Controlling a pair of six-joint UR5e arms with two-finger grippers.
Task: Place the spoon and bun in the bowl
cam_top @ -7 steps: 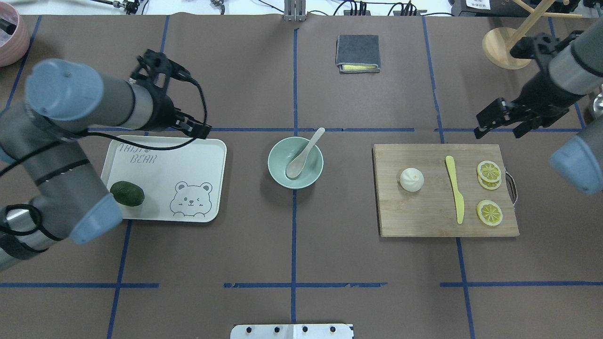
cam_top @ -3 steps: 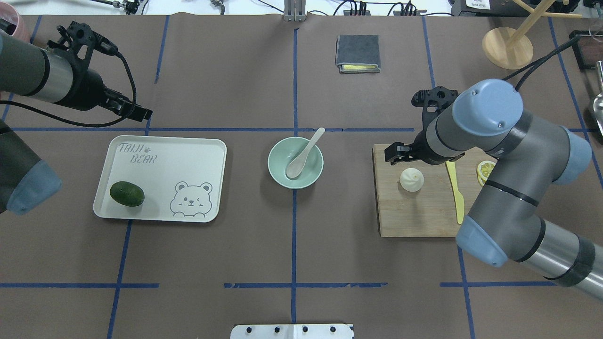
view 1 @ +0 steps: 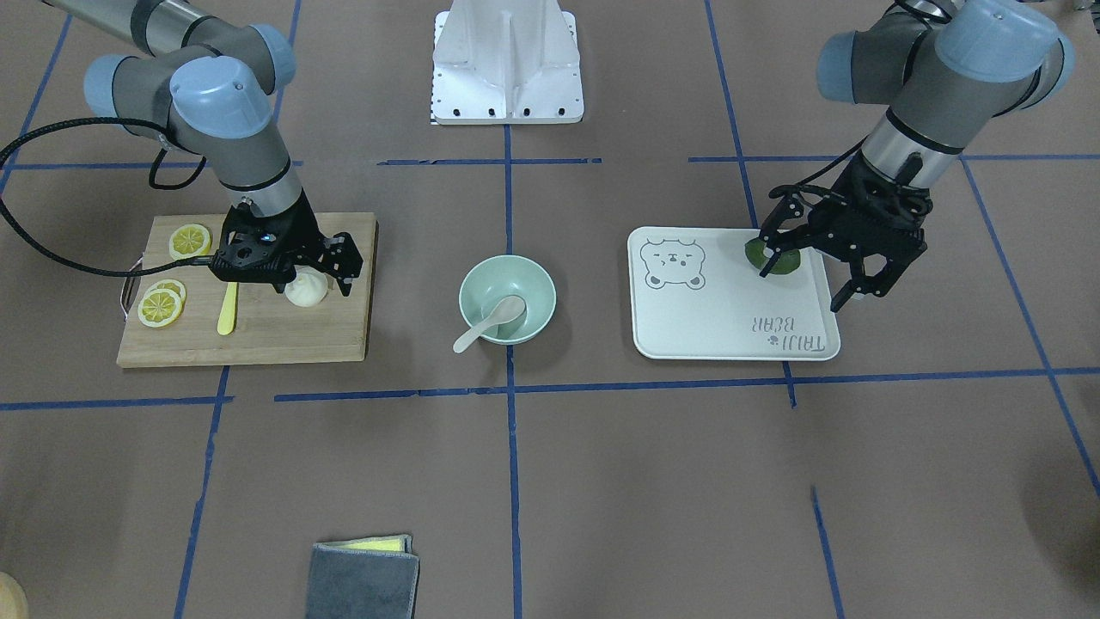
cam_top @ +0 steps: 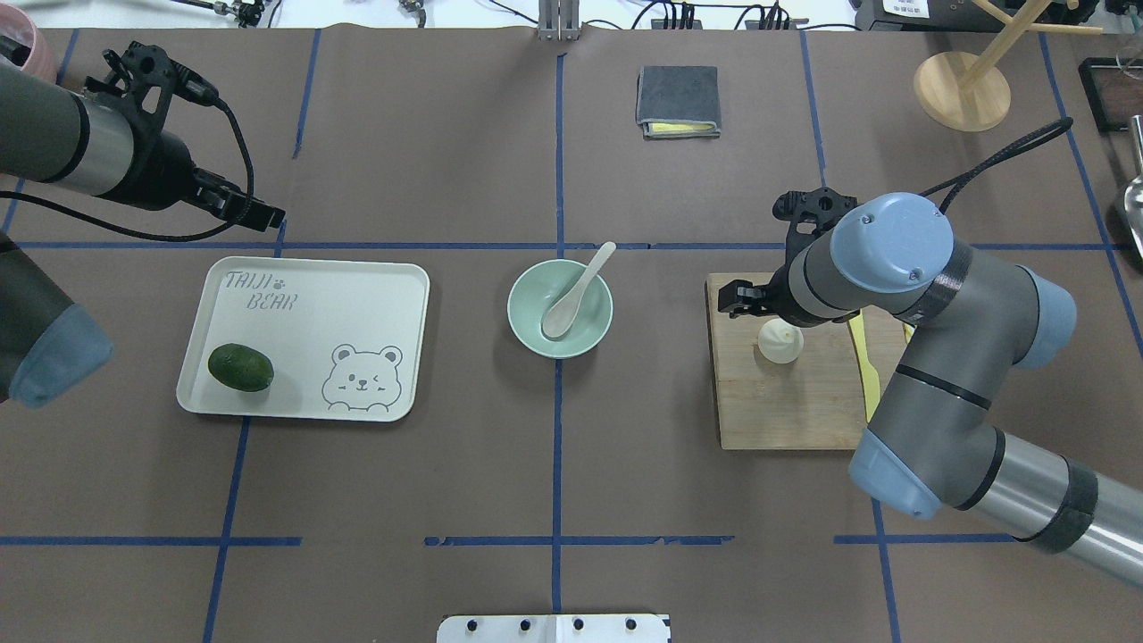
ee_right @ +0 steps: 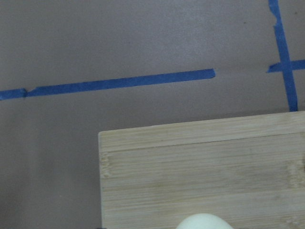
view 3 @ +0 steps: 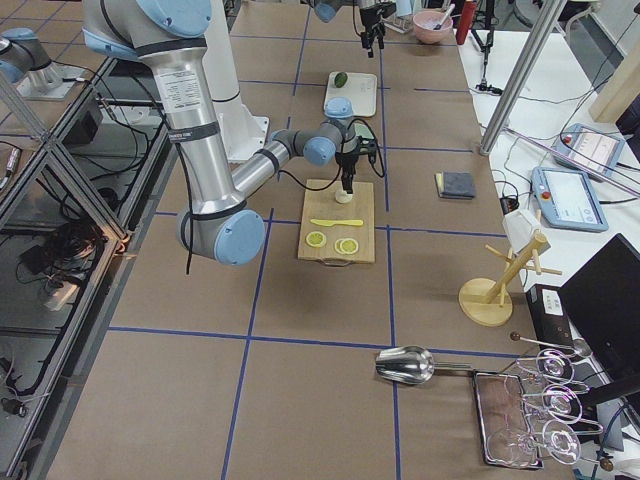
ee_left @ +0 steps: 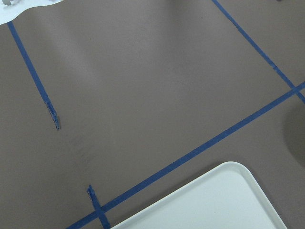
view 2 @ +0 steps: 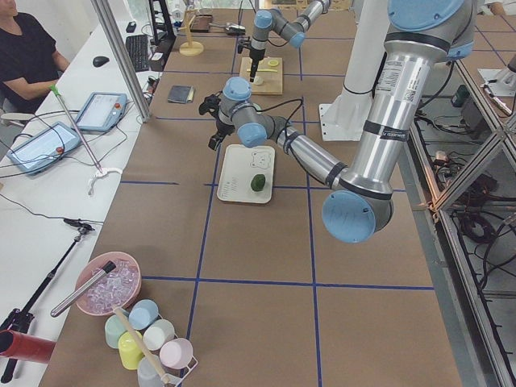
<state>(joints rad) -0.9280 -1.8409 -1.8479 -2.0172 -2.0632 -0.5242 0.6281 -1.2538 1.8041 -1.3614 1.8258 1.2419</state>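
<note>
In the front-facing view the right tool (view 1: 311,282) points down at the wooden board (view 1: 258,340). Its two fingers are apart, one on each side of the bun (view 1: 306,292); if they touch it, I cannot tell. The bun sits on the board, near the edge that faces the bowl (view 1: 469,301). The spoon (view 1: 488,327) has its scoop inside the bowl, and its handle leans over the rim. The left tool (view 1: 803,284) hangs above the table (view 1: 601,473) with fingers spread wide and holds nothing. Here it appears in front of the white tray (view 1: 730,318) and the avocado (view 1: 784,260).

The right wrist view gives only a corner of the board and the top of the bun at the lower edge. The left wrist view gives brown paper, blue tape lines and one tray corner. Neither shows fingers.

In the exterior right view the near arm stands straight over the bun. In the exterior left view an operator (view 2: 28,48) sits at a side desk.

In the overhead view the right wrist covers the far part of the bun. A yellow knife (cam_top: 864,379) lies on the board and a grey cloth (cam_top: 678,98) lies further away. A second ago the right tool was off the board at the far right; 0.4 s ago it was just beside the bun, which was then in full sight. The left tool was at the far edge of the tray a second ago and is now beyond its far left corner. Spoon, bowl, bun and avocado have not moved.
</note>
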